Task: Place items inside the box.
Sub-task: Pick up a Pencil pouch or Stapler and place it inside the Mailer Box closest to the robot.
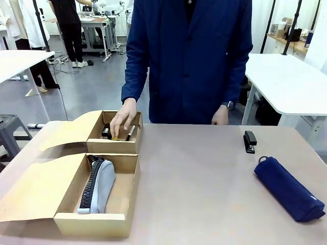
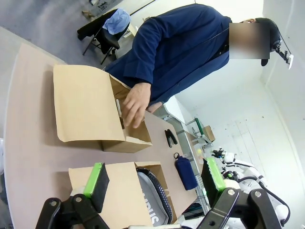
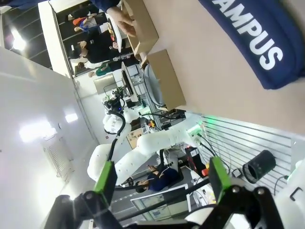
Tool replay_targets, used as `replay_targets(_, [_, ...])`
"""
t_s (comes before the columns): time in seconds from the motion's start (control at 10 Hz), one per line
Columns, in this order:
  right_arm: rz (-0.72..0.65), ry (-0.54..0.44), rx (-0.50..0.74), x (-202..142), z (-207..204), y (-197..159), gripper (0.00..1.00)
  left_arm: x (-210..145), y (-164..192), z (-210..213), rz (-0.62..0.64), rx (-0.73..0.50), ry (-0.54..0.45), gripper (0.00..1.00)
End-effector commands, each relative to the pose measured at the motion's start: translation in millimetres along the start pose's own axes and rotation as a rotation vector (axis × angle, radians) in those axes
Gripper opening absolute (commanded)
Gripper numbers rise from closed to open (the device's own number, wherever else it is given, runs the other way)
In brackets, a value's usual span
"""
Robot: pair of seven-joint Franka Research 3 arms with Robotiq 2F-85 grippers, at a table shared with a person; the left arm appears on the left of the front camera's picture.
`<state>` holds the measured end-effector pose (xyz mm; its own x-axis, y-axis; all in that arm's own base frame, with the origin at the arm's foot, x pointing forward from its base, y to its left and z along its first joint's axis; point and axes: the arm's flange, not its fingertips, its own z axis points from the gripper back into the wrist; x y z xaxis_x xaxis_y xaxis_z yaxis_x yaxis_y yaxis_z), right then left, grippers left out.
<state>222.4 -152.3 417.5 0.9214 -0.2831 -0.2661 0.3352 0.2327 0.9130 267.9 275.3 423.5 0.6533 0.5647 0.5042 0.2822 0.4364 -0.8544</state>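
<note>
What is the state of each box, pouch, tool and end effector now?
far box: open, person's hand inside.
near box: open, holds the grey pouch.
grey pouch: zip looks closed, lying flat.
navy pouch: on the table, outside both boxes.
black clip-like tool: closed, on the table.
left end effector: open, empty.
right end effector: open, empty.

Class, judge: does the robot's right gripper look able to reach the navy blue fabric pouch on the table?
Probably yes: the open right gripper faces the navy blue fabric pouch, uncovered, with nothing between them.
</note>
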Motion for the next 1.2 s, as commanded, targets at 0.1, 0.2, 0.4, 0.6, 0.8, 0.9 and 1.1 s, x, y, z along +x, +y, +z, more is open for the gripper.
replay_targets(0.1, [-0.022,-0.008,0.014,-3.3,2.0,7.4,1.00,1.6,-0.9,-1.6,-0.020,-0.021,-0.018,1.00])
replay_targets(0.2, [-0.022,-0.008,0.014,-3.3,2.0,7.4,1.00,1.6,-0.9,-1.6,-0.020,-0.021,-0.018,1.00])
replay_targets(0.4, [-0.022,-0.008,0.014,-3.3,2.0,7.4,1.00,1.6,-0.9,-1.6,-0.020,-0.021,-0.018,1.00])
replay_targets(0.6, [-0.022,-0.008,0.014,-3.3,2.0,7.4,1.00,1.6,-0.9,-1.6,-0.020,-0.021,-0.018,1.00])
replay_targets(0.8, [-0.001,-0.002,-0.001,-0.3,0.4,0.2,1.00,1.6,-0.9,-1.6,-0.020,-0.021,-0.018,1.00])
replay_targets(0.9, [-0.083,-0.099,-0.233,1.3,-31.6,27.2,1.00,1.6,-0.9,-1.6,-0.020,-0.021,-0.018,1.00])
replay_targets(1.1, [0.041,-0.112,-0.715,10.1,-95.1,83.5,1.00,1.6,-0.9,-1.6,-0.020,-0.021,-0.018,1.00])
